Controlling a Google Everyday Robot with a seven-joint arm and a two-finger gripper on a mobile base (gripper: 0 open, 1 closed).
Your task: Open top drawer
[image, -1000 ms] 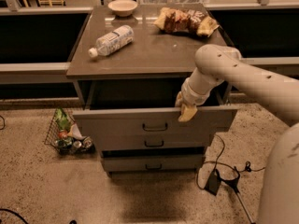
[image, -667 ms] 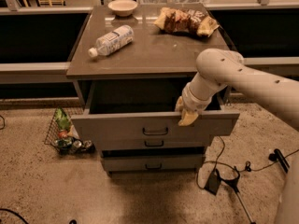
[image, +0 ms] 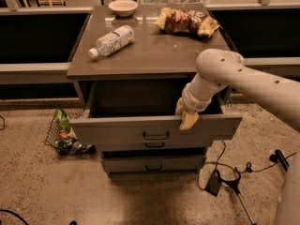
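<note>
The top drawer [image: 117, 130] is the wide grey front with a small dark loop handle [image: 156, 135] at its centre. It stands pulled out from the cabinet, and its dark inside [image: 136, 100] shows. My gripper [image: 186, 116] hangs at the end of the white arm [image: 243, 81], which comes in from the right. It rests over the top edge of the drawer front, right of the handle. Two narrower grey drawer fronts [image: 153, 165] are below, the bottom one slightly open.
On the cabinet top [image: 150, 55] lie a plastic bottle [image: 111, 40] on its side, a small bowl [image: 123, 7] and a snack bag [image: 185, 20]. A wire basket with items [image: 63, 135] sits on the floor at left. Cables and a power adapter [image: 214, 182] lie at right.
The top drawer has come further out toward the camera, with my gripper moving along at its top edge. The things on the cabinet top have not moved.
</note>
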